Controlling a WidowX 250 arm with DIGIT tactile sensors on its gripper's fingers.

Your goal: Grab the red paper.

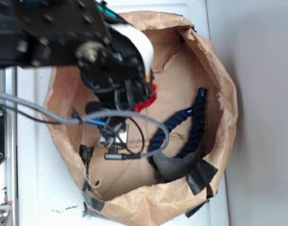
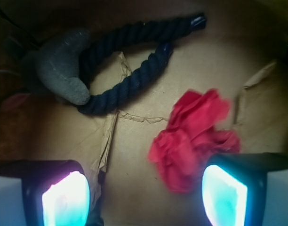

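**Jaws wide over the bag floor, red paper at the right pad**

Your jaws [image 2: 144, 197] stand wide apart and hold nothing. In the wrist view the two glowing pads sit at the bottom corners of the frame, with bare brown paper between them. The red paper [image 2: 193, 136] lies on the floor of the brown paper bag [image 1: 219, 70], off to the right of the gap; its lower right folds reach the right-hand pad [image 2: 224, 197] and look to be partly behind it, though you cannot tell whether they touch. In the exterior view only a red sliver [image 1: 151, 99] shows past the arm, near the middle of the bag.

Expect the paper to be very light, soft and springy. It will crush under the pads rather than resist, and a loose outer fold may tear or slip free, so aim for the thick creased middle of the wad, not a stray edge. As things stand the wad sits off-centre, so you would likely need to shift towards it before closing.

Further out, the dark blue rope [image 2: 134, 70] loops across the upper bag floor, well apart from the wad, with a grey padded lump [image 2: 61, 66] at its bend. The bag rests on a white worktop [image 1: 40, 197].
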